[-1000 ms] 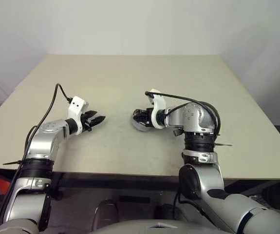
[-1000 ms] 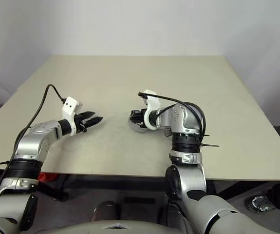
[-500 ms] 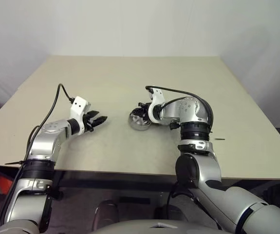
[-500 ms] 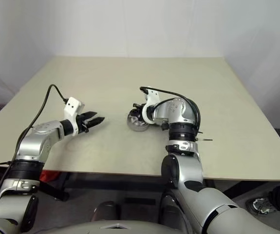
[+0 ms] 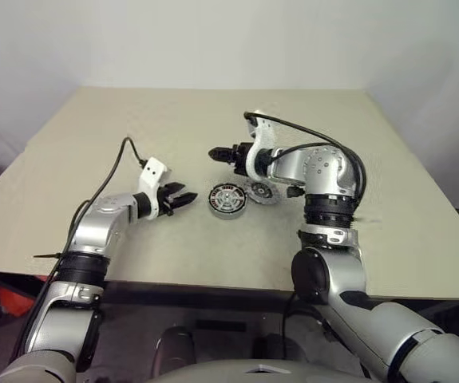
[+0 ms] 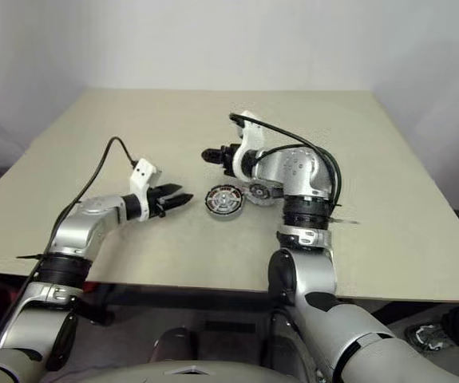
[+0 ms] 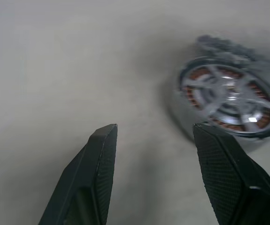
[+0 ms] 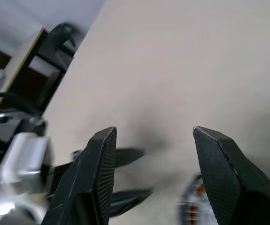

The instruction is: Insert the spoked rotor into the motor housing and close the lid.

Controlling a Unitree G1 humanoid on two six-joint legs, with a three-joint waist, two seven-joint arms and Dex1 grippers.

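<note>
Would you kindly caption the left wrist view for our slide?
Open left gripper facing the motor housing, spoked rotor seated inside.

I see a beige surface (image 5: 133, 128). The motor housing (image 5: 227, 199) shows copper windings under the silver spoked rotor (image 7: 229, 96). Beside it lies the grey notched lid (image 5: 262, 191). My grippers' fingers (image 7: 97, 173) are black.

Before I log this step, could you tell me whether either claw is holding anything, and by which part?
Nothing is held: the left claw and the right claw are both open and empty.
</note>
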